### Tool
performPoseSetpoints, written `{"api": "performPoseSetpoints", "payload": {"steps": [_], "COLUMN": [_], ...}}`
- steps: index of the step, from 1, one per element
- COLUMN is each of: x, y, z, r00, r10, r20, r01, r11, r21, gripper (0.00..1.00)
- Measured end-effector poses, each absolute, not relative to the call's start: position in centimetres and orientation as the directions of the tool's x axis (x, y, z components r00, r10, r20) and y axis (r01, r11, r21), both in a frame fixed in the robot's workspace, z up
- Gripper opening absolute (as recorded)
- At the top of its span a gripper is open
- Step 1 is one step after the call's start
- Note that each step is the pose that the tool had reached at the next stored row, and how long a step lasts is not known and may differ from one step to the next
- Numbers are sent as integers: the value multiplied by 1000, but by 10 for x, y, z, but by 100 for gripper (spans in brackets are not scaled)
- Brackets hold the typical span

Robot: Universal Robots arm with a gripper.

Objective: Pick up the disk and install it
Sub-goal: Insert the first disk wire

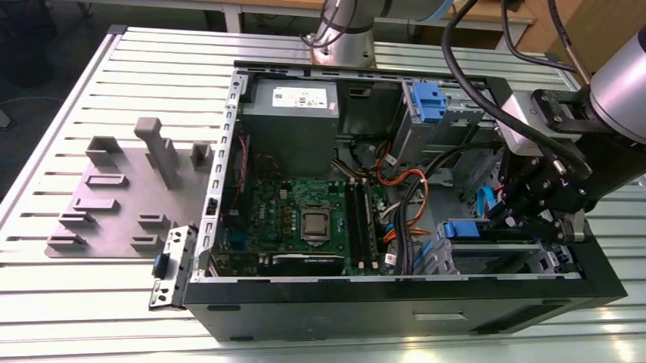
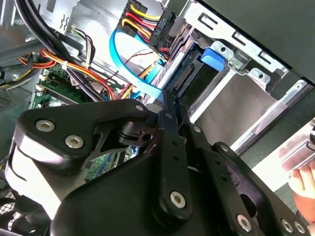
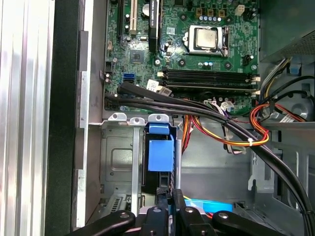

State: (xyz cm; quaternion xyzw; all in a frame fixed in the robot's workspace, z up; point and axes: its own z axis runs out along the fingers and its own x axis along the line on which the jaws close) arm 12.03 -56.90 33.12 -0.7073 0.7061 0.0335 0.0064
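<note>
The disk (image 3: 160, 155) sits edge-up in the drive cage at the open computer case's (image 1: 404, 299) front corner, with the claw (image 3: 169, 196) pinched narrow just at its near edge (whether it grips the carrier, I cannot tell). It looks stiff, fairly heavy and shock-sensitive, best held by the blue carrier's edges. The arm reaches down into the case from the exterior view's right, wrist bent steeply.

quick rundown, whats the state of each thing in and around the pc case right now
computer case: side panel off, lying flat, inside exposed
disk: seated upright in the drive cage, blue carrier end showing
gripper: fingers together, at the disk's edge
CPU socket: no cooler fitted, chip bare
grey fixture plate: beside the case, holds nothing
</note>
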Motion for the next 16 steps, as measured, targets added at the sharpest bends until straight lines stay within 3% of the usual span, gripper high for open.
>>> {"api": "performPoseSetpoints", "payload": {"steps": [10,15,16], "x": [120,120,120], "y": [-569,-569,-569], "z": [331,331,331], "r00": [1,1,1], "r10": [-998,-998,-998], "r20": [-57,-57,-57], "r01": [-999,-999,-999], "r11": [-3,-3,-3], "r21": [38,38,38], "gripper": [17,35,35]}}
